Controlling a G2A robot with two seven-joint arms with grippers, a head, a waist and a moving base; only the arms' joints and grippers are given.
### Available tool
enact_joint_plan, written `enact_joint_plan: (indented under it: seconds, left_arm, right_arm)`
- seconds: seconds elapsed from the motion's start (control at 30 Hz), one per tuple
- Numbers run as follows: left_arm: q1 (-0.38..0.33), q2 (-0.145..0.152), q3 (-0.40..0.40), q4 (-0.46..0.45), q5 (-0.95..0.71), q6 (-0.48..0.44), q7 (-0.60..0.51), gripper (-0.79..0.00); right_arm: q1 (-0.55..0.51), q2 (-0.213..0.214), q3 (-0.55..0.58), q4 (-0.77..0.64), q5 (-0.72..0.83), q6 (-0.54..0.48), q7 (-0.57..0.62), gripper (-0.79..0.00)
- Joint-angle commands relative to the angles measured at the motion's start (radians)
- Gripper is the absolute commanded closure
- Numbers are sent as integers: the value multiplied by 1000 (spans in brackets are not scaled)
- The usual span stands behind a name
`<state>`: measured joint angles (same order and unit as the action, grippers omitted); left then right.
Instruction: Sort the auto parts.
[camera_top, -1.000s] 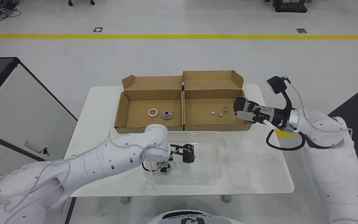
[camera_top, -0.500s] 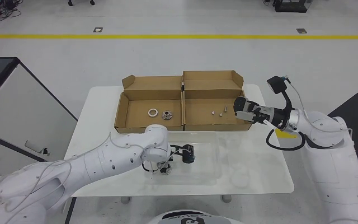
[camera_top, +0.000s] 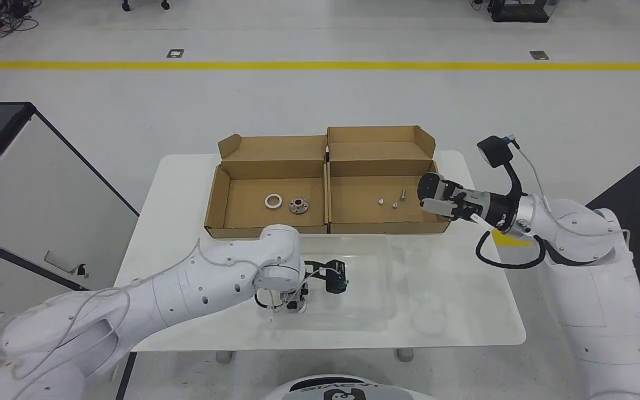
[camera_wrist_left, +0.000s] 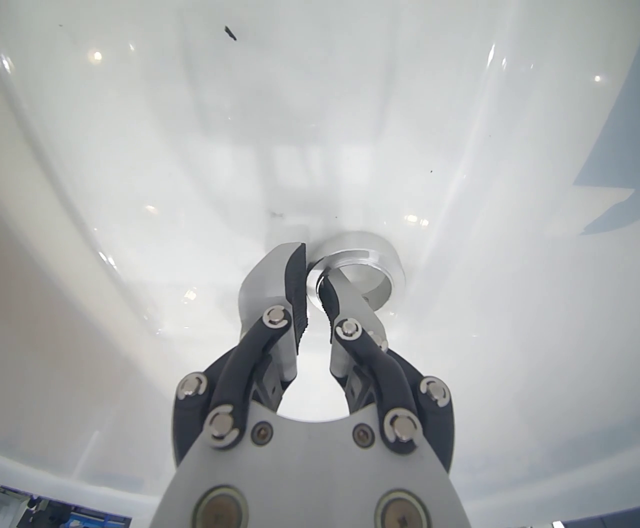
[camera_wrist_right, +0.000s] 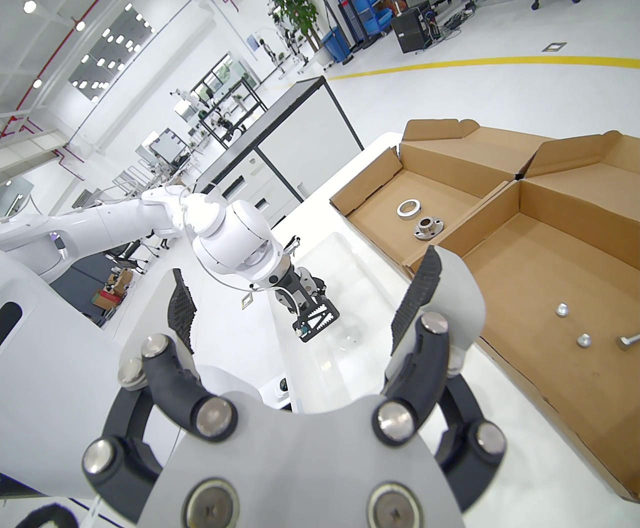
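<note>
**Inspector:** Left side, status?
**Assessor:** Left gripper (camera_wrist_left: 312, 295) is down in the clear tray (camera_top: 372, 300), nearly closed. One pad is outside and one inside the wall of the metal ring (camera_wrist_left: 372, 262), which sits on the tray floor.
**Inspector:** Handling?
**Assessor:** Judged rigid, smooth, slippery and fairly light. The wall pinch suits it if held square.
**Inspector:** Right side?
**Assessor:** Right gripper (camera_top: 428, 194) is wide open and empty, just beside the right cardboard box (camera_top: 355, 200).

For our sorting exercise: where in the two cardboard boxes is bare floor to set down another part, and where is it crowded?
Left box: bare between its outer wall and the washer; crowded centrally around washer and flange. Right box: bare between the shared wall and the three bolts; crowded beyond them, where the open right gripper hovers. Left gripper pinches a ring.
</note>
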<state>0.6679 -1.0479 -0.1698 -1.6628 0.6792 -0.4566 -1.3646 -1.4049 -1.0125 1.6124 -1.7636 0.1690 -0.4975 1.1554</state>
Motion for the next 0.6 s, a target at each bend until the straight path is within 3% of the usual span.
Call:
enact_joint_plan:
  seconds: [0.0,0.33,0.57]
  left_arm:
    - [-22,2,0,-5,-16,4,-3,0]
    - [-206,27,0,-143,-203,41,-41,0]
    - [-229,27,0,-160,-225,41,-40,0]
  right_arm:
    - [0,0,0,0,0,0,0,-785]
    - [0,0,0,0,0,0,0,-785]
    - [0,0,0,0,0,0,0,-785]
